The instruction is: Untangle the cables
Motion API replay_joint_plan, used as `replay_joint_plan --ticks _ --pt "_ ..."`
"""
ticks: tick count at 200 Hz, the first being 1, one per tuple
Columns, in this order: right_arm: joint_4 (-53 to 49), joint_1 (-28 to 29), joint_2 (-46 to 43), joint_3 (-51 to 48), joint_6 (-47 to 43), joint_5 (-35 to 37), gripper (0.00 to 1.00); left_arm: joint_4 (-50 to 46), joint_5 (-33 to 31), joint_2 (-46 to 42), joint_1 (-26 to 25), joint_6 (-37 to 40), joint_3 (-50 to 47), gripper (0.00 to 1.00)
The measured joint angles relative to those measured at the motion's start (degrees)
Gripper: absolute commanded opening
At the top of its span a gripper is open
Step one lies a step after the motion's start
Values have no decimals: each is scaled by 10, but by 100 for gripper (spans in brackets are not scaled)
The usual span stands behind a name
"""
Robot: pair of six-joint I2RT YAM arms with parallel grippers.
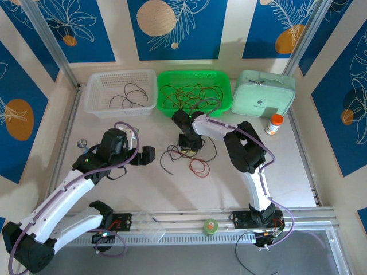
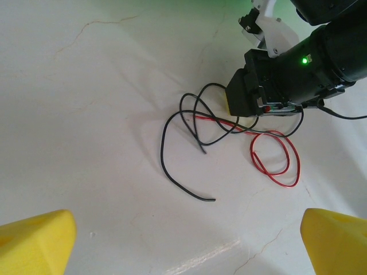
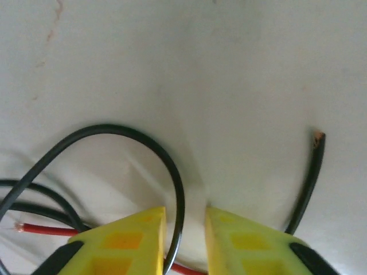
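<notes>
A small tangle of thin black and red cables [image 1: 189, 160] lies on the white table [image 1: 275, 177] in the middle. My right gripper [image 1: 188, 148] is down on it. In the right wrist view a black cable [image 3: 172, 172] curves between the yellow fingers [image 3: 137, 240], close to the left one, with a narrow gap still showing at the right gripper [image 3: 186, 229]; a red cable [image 3: 46, 230] passes underneath. My left gripper [image 1: 146, 154] hovers to the left, wide open and holding nothing [image 2: 186, 240]. It looks at a black cable [image 2: 172, 172] and a red loop [image 2: 275, 166].
A green basket [image 1: 222, 86] at the back holds more red and black cables. Beside it a white basket [image 1: 94, 97] holds a few black ones. A mint case [image 1: 265, 91] and an orange-capped bottle [image 1: 276, 124] stand at the right. A green tape roll [image 1: 210, 227] lies at the near edge.
</notes>
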Motion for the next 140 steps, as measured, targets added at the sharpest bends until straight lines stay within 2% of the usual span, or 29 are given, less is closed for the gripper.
replay_joint_plan --ticks 14,68,101,140 --pt "-8 0 1 1 -1 8 0 0 0 0 -2 -2 0 100" --pt "16 8 -17 5 -16 19 0 0 0 25 -28 -6 0 100" --pt "19 22 -134 22 -51 38 0 10 -1 58 -59 -20 -9 100" --pt "17 22 -262 124 -113 64 0 32 -5 92 -93 -34 -17 100"
